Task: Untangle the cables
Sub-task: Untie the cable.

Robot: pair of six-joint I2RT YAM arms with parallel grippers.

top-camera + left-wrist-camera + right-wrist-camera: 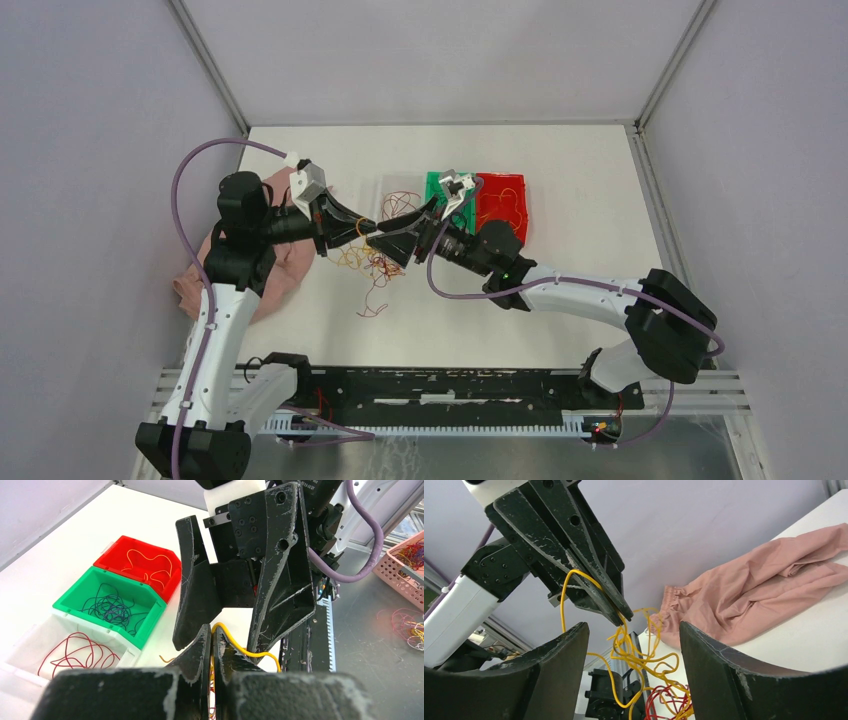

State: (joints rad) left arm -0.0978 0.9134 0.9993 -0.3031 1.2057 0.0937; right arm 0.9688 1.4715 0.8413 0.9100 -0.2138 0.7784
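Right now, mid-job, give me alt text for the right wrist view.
The left gripper, shut on a yellow cable, sits between the fingers of the open right gripper. Yellow and red cables dangle tangled below it; a pink cloth lies on the table beyond.

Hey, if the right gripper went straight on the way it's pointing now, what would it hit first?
Probably the yellow cables hanging from the shut left gripper, framed between the right gripper's open fingers; then that left gripper itself. Depth is unclear.

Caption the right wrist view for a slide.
Left pincer shut on a yellow cable, framed by the open right pincer, pink cloth behind.
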